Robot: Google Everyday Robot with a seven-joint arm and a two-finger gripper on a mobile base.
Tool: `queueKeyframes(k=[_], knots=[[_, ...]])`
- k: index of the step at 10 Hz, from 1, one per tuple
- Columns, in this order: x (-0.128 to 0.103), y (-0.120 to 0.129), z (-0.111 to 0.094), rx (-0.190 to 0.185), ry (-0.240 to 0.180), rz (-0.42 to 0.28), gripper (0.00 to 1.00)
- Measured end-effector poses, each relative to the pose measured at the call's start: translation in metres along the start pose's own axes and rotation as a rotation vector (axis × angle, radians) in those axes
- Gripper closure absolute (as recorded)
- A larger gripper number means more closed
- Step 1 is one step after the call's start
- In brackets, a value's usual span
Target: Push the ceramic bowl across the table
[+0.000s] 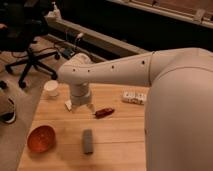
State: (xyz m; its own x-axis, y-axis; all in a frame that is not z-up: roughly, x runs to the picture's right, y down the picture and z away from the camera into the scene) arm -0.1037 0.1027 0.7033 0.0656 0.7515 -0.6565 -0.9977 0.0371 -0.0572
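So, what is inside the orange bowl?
Only its glossy orange inside shows; the ceramic bowl looks empty. Its near rim hides a little of the inner wall. The gripper hangs apart, further back over the table.

Glossy orange-red ceramic bowl point(41, 138) on matt, grained wooden table point(125, 142); smooth white plastic-looking jaws beyond it to the right.

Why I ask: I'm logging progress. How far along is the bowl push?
Done: nothing visible; the ceramic bowl sits untouched near the table corner, lower left. In hand: the gripper hangs mid-table, apart from the bowl, beside a red object. Left: reach the bowl, push it across.
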Motion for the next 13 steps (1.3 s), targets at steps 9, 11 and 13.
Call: queueKeyframes(k=[9,11,13], knots=[[0.000,0.000,0.000,0.000,0.000,0.000,0.35],[-0.005,0.002,-0.001,0.014,-0.016,-0.019,0.35],[-0.014,0.025,-0.005,0.023,-0.060,-0.119,0.35]])
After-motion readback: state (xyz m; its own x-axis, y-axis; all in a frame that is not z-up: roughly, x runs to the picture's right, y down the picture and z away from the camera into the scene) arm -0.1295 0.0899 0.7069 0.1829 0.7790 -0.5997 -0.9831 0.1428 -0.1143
